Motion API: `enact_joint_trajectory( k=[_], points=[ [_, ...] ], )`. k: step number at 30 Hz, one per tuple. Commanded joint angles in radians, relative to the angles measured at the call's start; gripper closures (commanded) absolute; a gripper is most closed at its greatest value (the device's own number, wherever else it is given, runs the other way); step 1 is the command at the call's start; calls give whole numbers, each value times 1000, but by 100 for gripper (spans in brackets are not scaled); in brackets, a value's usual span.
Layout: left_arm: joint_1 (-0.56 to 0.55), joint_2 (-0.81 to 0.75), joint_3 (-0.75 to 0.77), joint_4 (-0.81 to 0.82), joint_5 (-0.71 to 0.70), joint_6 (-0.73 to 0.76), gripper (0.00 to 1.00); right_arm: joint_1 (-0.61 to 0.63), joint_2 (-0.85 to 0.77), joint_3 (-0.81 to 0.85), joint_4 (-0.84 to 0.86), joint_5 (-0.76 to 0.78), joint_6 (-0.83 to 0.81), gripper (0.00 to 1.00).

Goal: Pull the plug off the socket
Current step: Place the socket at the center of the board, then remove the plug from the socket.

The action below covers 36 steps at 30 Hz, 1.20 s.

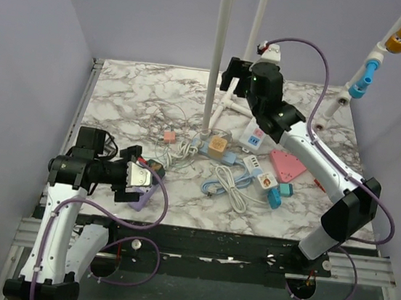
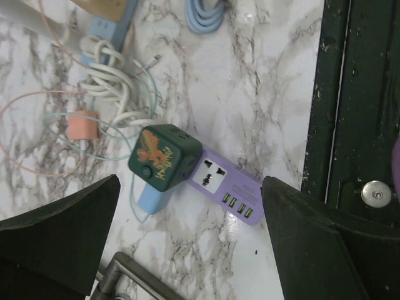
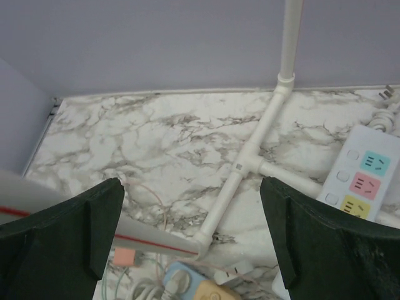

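A purple power strip (image 2: 228,187) lies near the table's front edge, and the universal socket on its face (image 2: 208,177) is bare. A dark green cube plug with an orange picture (image 2: 161,157) rests against the strip's left end, over a light blue block (image 2: 152,200). I cannot tell whether the cube is still seated in the strip. My left gripper (image 2: 189,187) hovers above them, open and holding nothing. In the top view it (image 1: 139,175) sits beside the cube (image 1: 156,166). My right gripper (image 1: 237,78) is raised at the back, also open and holding nothing (image 3: 190,184).
White PVC poles (image 1: 218,57) and their floor frame (image 3: 250,165) stand mid-back. A white strip with coloured sockets (image 3: 369,175), a yellow cube on a blue strip (image 1: 218,146), a pink triangular adapter (image 1: 288,165), coiled white cable (image 1: 229,183) and a small pink plug (image 2: 82,125) clutter the middle.
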Motion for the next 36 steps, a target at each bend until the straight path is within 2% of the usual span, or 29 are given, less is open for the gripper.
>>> enact_joint_trajectory(
  k=[1, 7, 12, 15, 18, 21, 24, 27, 36],
  points=[
    [-3, 25, 176, -18, 73, -195, 2, 80, -82, -105, 4, 56, -9, 0],
    [24, 81, 221, 12, 36, -298, 2, 259, -174, -252, 4, 88, -12, 0],
    [80, 132, 255, 2, 38, -380, 1, 361, -209, -408, 36, 22, -12, 0],
    [102, 159, 320, -37, 50, -428, 2, 408, -218, -511, 131, -82, -46, 0],
    [106, 156, 360, -39, 23, -503, 1, 420, -204, -551, 195, -181, -44, 0],
    [107, 136, 364, -6, -35, -589, 1, 423, -194, -562, 226, -216, -46, 0],
    [108, 89, 314, 123, -130, -733, 2, 414, -222, -610, 286, -158, 72, 0],
    [109, 56, 269, 204, -210, -810, 1, 337, -223, -618, 278, -285, 152, 0],
    [110, 247, 400, 48, -205, -835, 1, 284, -214, -598, 294, -444, 149, 0]
  ],
)
